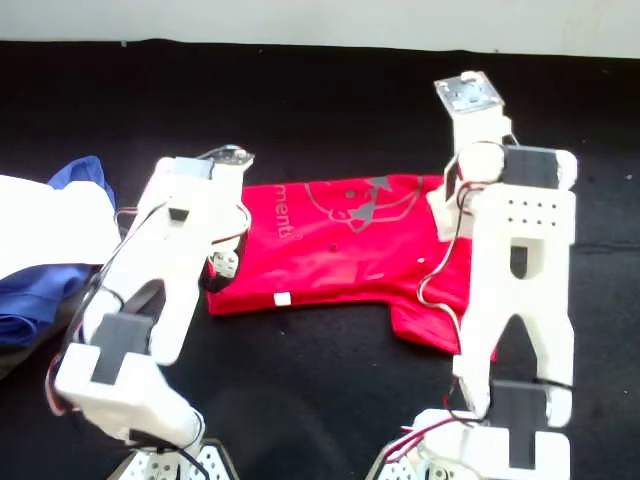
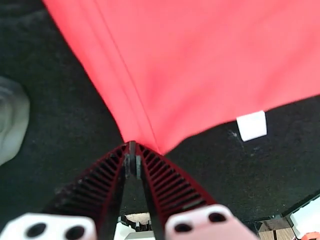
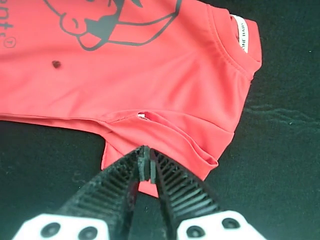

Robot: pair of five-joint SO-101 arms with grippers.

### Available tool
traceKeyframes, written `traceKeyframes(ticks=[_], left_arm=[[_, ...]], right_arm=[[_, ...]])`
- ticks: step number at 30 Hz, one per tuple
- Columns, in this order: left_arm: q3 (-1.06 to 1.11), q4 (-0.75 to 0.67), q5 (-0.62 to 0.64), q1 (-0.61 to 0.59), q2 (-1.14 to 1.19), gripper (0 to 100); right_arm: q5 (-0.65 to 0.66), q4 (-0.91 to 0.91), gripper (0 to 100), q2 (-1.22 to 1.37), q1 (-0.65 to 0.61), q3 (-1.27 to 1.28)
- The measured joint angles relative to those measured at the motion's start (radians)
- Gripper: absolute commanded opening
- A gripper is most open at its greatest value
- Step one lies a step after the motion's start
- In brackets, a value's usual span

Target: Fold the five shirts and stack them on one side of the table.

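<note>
A red shirt (image 1: pixel 330 250) lies spread on the black table (image 1: pixel 300 100) between both grippers. The left gripper (image 2: pixel 131 157) is shut at its hem corner, and the right gripper (image 3: pixel 146 162) is shut above a sleeve. White and blue shirts (image 1: pixel 50 250) lie heaped to the outer side of the left gripper.

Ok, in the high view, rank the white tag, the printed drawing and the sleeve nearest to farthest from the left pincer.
1. White tag, on the red shirt hem beside the left pincer.
2. Printed drawing, mid-chest.
3. Sleeve, at the far end.
</note>
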Motion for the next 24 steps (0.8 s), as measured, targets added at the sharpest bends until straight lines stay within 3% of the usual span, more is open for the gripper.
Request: traceKeyframes(ticks=[7,12,17,24], left_arm=[[0.078,-0.107,0.0,0.049,-0.069,1],[0.166,-0.242,0.0,0.046,-0.069,1],[0.267,-0.281,-0.006,0.046,-0.069,1],[0.301,-0.292,-0.114,-0.094,-0.069,1]], right_arm=[[0.0,-0.031,0.6,-0.081,-0.002,0.192],[0.0,-0.18,0.6,-0.132,0.009,0.408],[0.0,-0.362,0.6,-0.175,0.069,0.629],[0.0,-0.468,0.6,-0.19,0.13,0.806]])
